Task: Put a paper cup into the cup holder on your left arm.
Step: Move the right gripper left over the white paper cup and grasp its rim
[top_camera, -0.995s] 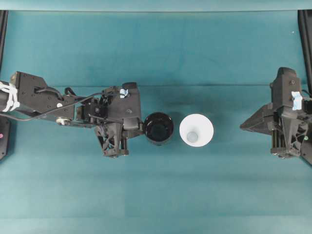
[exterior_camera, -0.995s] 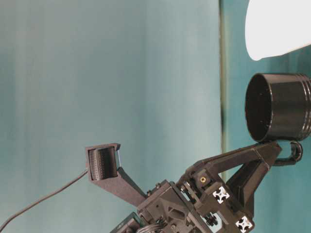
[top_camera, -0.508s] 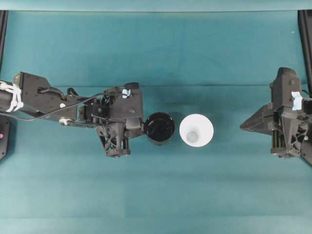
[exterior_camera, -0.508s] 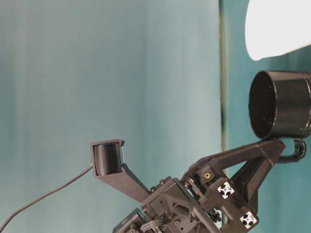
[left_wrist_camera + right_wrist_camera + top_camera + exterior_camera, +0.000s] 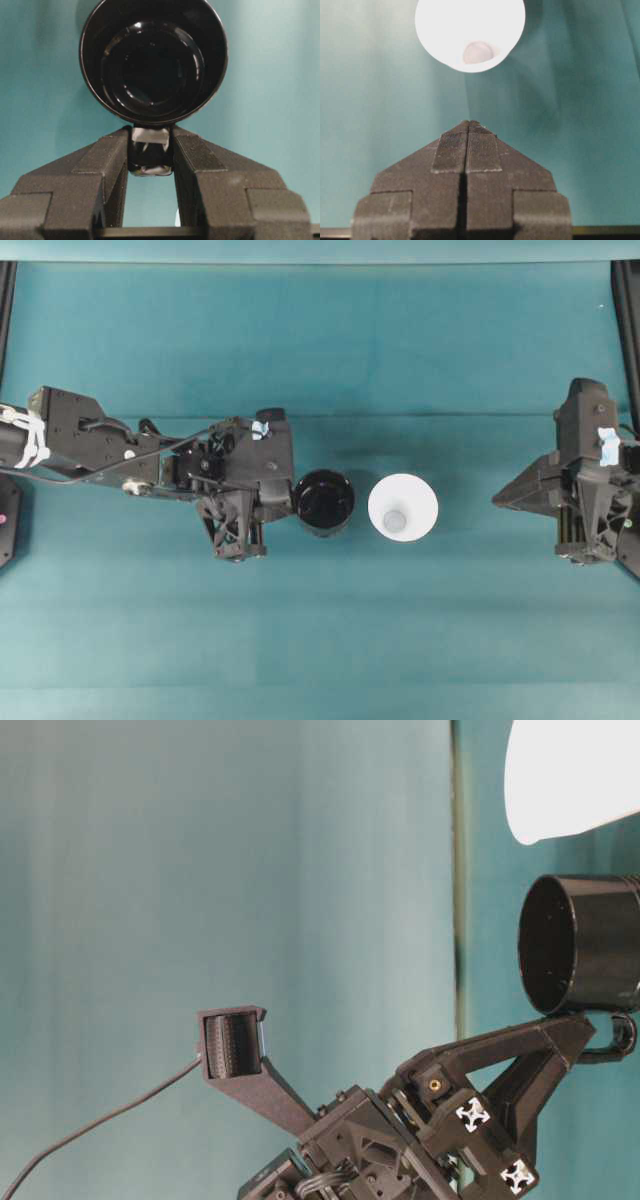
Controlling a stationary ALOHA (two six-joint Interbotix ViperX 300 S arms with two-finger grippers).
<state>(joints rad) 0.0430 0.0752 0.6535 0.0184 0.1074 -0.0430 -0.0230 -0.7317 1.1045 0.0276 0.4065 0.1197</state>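
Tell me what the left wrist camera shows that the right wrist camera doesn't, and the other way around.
Only the left wrist view shows the cup holder, empty, its handle clamped by the left gripper. Only the right wrist view shows the paper cup, standing open end up ahead of the right gripper, whose jaws are pressed together on nothing. Both show black gripper fingers in the foreground over the teal table cover; neither shows the other arm's object.
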